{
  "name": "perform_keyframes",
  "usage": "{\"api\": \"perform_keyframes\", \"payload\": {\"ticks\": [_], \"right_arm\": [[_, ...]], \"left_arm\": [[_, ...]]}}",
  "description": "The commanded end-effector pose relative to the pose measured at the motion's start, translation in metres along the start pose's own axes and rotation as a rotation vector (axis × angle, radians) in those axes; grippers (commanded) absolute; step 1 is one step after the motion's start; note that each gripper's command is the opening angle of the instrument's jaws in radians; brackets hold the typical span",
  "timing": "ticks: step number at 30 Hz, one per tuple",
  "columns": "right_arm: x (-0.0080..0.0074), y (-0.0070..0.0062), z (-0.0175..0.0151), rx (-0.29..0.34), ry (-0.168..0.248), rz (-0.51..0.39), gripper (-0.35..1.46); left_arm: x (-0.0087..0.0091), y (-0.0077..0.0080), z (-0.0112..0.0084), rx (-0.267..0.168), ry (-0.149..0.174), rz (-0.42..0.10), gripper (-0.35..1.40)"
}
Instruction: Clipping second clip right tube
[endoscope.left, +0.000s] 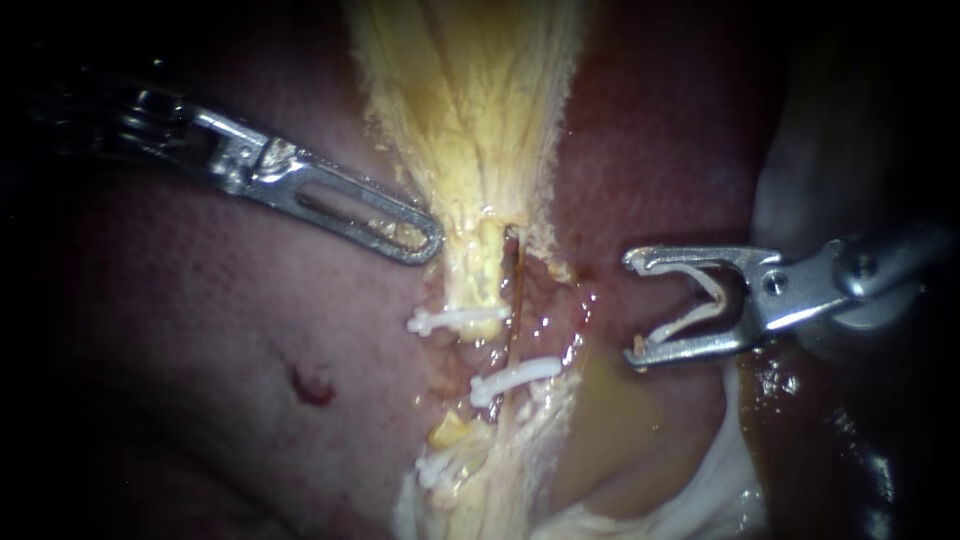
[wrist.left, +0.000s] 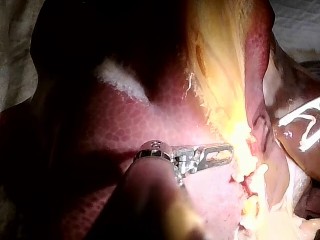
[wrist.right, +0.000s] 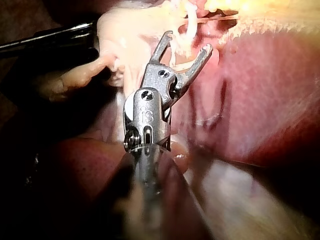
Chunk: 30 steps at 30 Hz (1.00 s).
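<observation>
Jaws of the left instrument (endoscope.left: 425, 238) lie together, tip gripping the edge of the yellow tissue (endoscope.left: 470, 120). Beside it runs the right tube (endoscope.left: 517, 290), thin, soft and wet, likely easy to tear; a placed clip (endoscope.left: 515, 378) already crosses it lower down. Take it square across the bare stretch above. Well apart, the right instrument (endoscope.left: 632, 310) has its jaws standing wide, cradling a white clip (endoscope.left: 685, 320) between them.

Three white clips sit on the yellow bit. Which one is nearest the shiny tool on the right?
The middle clip, slanted, reaching farthest towards the right instrument with its loaded clip. The upper clip and lowest clip lie farther away.
</observation>
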Motion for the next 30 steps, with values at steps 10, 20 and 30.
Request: {"api": "perform_keyframes", "payload": {"ticks": [10,20,30], "right_arm": [[0.0001,0.0001,0.0003,-0.002,-0.001,0.006,0.5],[0.0001,0.0001,0.0004,0.003,0.001,0.007,0.5],[0.0004,0.0,0.003,0.042,0.017,0.112,0.5]], "left_arm": [[-0.0022,-0.0018,-0.0049,-0.008,-0.015,-0.022,-0.35],[-0.0032,-0.0021,-0.0097,-0.033,-0.047,-0.02,-0.35],[-0.0031,-0.0021,-0.0095,-0.035,-0.047,-0.014,-0.35]]}}
